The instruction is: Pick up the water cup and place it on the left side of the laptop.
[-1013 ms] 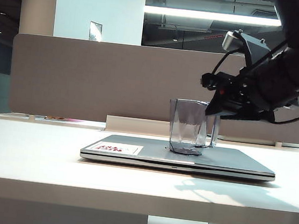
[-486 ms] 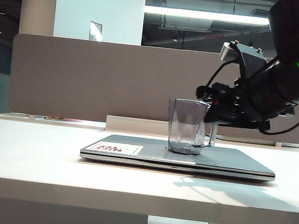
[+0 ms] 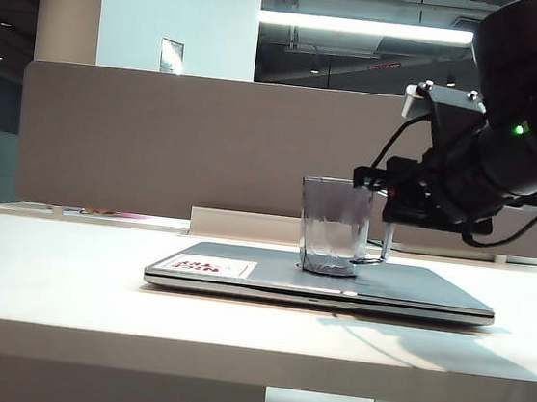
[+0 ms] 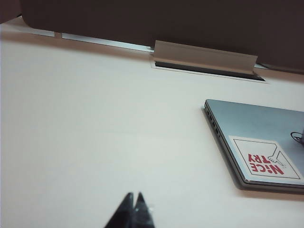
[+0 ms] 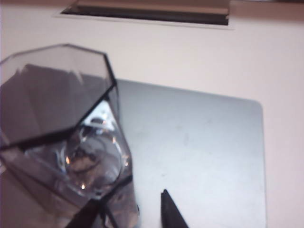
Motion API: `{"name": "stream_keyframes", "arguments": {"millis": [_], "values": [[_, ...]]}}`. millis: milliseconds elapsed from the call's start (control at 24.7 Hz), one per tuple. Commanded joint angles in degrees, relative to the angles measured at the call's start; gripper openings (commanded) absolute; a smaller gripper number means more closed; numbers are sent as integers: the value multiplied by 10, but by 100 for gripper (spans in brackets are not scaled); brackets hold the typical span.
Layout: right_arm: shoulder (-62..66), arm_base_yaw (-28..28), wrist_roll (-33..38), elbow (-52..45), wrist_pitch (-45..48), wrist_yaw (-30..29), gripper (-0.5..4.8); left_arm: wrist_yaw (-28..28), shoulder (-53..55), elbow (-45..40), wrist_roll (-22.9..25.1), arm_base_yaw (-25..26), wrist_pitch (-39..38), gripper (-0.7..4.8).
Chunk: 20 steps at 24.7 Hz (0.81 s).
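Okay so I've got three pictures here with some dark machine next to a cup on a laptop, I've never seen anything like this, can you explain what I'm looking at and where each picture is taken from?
This is a two-armed robot at a white table. One picture comes from a camera off the arms, level with the table; the other two come from a camera on each arm's wrist.

On the table lies a closed silver laptop with a white-and-red sticker. A clear grey water cup stands upright on its lid.

The dark bulk at the right of the table-level picture is the right arm. Its right gripper, a two-finger claw, is open, and its fingers sit either side of the cup's handle. It holds nothing yet.

The left gripper shows only in its own wrist picture: its fingertips are shut together over bare table, to the left of the laptop, holding nothing.
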Motion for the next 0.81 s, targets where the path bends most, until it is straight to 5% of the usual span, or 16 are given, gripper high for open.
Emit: {"name": "stream_keyframes", "arguments": {"millis": [41, 608, 689, 810], "values": [[-1, 0, -2, 3, 25, 19, 165, 2, 0, 3, -2, 0, 7, -6], [58, -9, -2, 37, 64, 29, 165, 2, 0, 10, -2, 0, 9, -6], [69, -9, -2, 51, 64, 29, 90, 2, 0, 10, -2, 0, 9, -6], [75, -9, -2, 54, 67, 29, 48, 2, 0, 10, -2, -1, 10, -6]]}}
